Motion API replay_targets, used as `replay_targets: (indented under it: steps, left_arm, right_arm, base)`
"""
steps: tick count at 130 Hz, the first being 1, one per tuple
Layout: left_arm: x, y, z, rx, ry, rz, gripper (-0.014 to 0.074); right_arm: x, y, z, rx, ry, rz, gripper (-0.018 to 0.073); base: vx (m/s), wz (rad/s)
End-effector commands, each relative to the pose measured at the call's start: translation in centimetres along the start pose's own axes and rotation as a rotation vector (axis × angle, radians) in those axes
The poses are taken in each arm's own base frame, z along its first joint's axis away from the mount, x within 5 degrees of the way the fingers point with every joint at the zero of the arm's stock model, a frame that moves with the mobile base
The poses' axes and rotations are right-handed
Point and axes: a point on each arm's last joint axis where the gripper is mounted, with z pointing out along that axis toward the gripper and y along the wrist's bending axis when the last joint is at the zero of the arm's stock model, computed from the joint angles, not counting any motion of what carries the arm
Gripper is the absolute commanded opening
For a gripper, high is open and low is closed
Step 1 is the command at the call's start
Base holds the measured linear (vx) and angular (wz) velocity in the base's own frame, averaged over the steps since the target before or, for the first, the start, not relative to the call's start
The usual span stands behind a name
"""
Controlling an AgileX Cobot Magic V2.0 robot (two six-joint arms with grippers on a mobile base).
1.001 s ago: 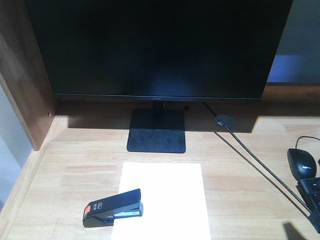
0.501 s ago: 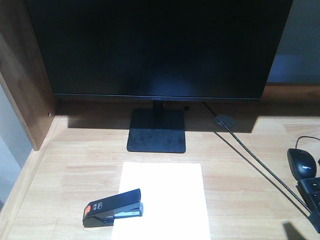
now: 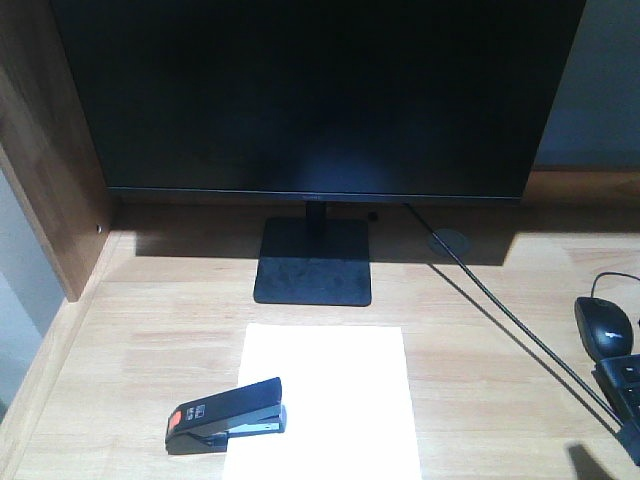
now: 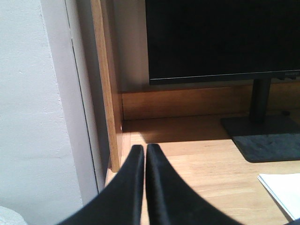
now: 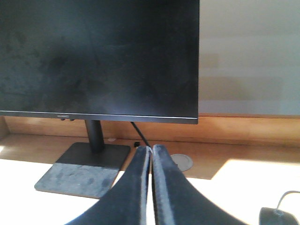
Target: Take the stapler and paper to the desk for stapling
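On the broad light wooden desk, the black plastic-and-metal stapler rests across the left edge of the thin white paper sheet. Stapler looks rigid, dense, best pinched across its narrow sides; paper seems flimsy, slippery. Left gripper and right gripper are both clenched, empty.

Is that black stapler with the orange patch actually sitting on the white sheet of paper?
Touching. In the front-facing view the black stapler with the orange-red patch rests with its front end overlapping the left edge of the plain white sheet of paper; no gap shows there.
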Motion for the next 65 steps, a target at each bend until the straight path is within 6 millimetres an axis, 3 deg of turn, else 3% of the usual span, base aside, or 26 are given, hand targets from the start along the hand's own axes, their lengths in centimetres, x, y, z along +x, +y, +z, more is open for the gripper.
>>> replay_targets:
  steps: [1, 65]
  left_arm:
    - [-0.39, 0.11, -0.08, -0.013, -0.078, -0.019, -0.0006]
    - [-0.39, 0.11, -0.08, -0.013, -0.078, -0.019, -0.0006]
  right_arm:
    - [-1.02, -0.21, 0.02, 0.026, -0.031, -0.025, -0.0006]
    - [-0.15, -0.63, -0.02, 0.072, 0.064, -0.024, -0.0006]
  base:
    - [0.00, 0.00]
    - [0.00, 0.00]
